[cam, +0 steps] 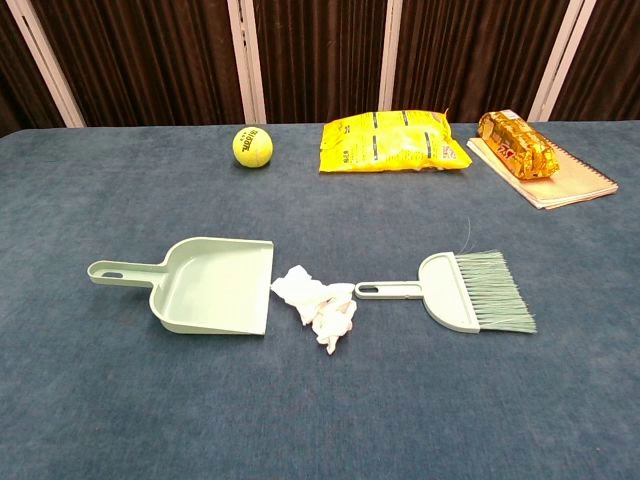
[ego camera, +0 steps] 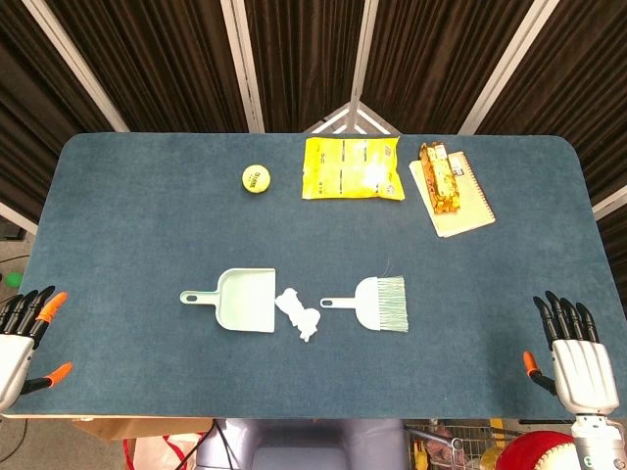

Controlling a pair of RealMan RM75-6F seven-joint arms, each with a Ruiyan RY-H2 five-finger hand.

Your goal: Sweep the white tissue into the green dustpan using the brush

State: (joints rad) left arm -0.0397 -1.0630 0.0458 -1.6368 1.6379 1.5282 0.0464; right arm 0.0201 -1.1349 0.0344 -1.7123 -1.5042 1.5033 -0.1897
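Well apart: brush, right hand.

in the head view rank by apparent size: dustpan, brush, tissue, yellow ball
1. dustpan
2. brush, somewhat smaller than the dustpan
3. tissue
4. yellow ball, smallest, though it lies farther from the camera

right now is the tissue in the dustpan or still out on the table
Out. The white tissue lies crumpled on the table just outside the open mouth of the green dustpan, whose tray is empty.
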